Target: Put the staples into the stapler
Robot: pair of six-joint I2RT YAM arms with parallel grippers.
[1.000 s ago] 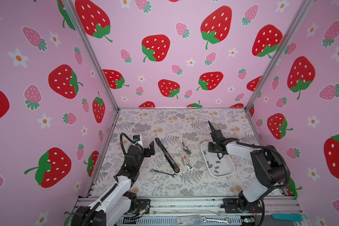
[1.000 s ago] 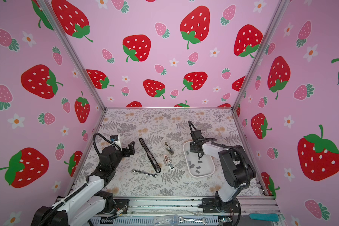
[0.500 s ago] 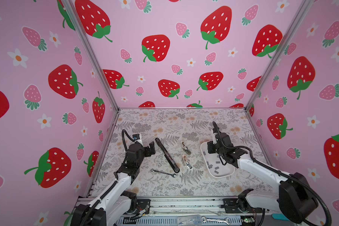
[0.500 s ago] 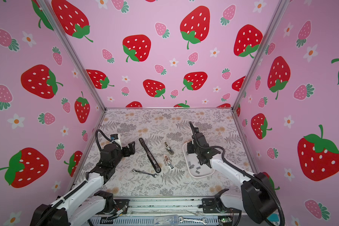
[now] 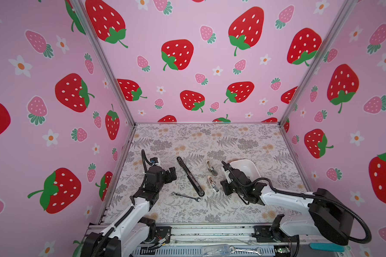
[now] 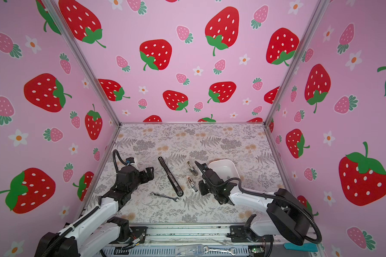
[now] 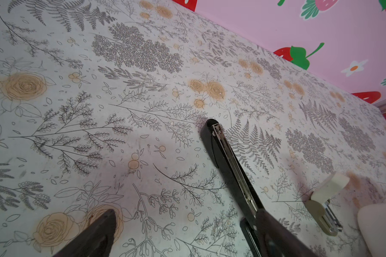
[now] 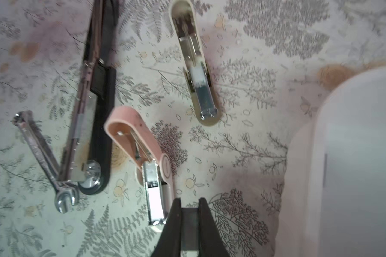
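Observation:
The long black stapler lies opened out flat on the floral mat, its silver channel showing. My left gripper hovers open just left of it; in the left wrist view one finger overlaps the stapler's near part. My right gripper is shut on a short grey strip of staples. It hangs right of the stapler's hinge end, close beside a small pink stapler. In both top views the right gripper points down between the pink stapler and a white tray.
The white tray stands behind my right wrist, partly hidden by the arm. A small beige stapler lies beyond the pink one. A silver wrench lies by the stapler's hinge end.
My right gripper, still shut, has come out from over the tray, moving left and toward the front, to beside the pink stapler. The left gripper has come down a little and stays open.

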